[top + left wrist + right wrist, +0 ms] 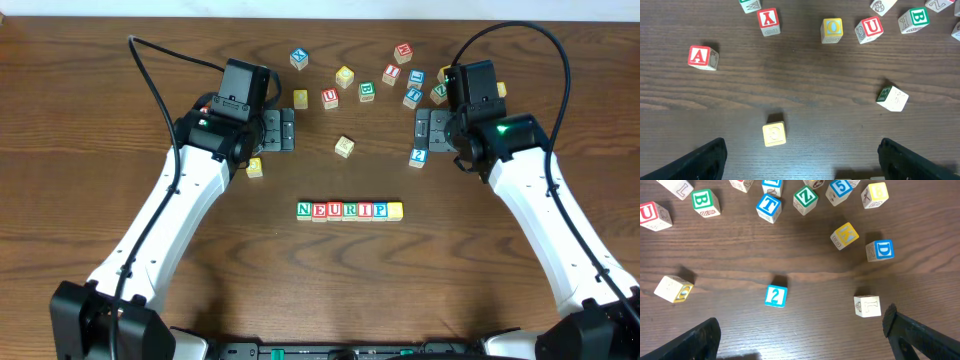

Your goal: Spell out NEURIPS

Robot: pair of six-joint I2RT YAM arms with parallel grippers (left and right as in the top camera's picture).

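A row of letter blocks [342,210] reading N, E, U, R, I, P lies at the table's front middle. A yellow-topped block [395,210] ends the row on the right; I cannot read its face. My left gripper [280,131] [800,155] is open and empty, behind and left of the row. A yellow block [774,134] lies just ahead of its fingers. My right gripper [428,127] [802,335] is open and empty, behind and right of the row. A blue 2 block [775,296] and a white block [867,306] lie ahead of it.
Loose blocks are scattered along the back [367,91]: A [702,57], Y [768,21], O [832,29], U [870,29], B [705,202], T [769,207], Z [805,199], D [880,250]. One block [344,146] sits between the arms, another [254,167] under the left arm.
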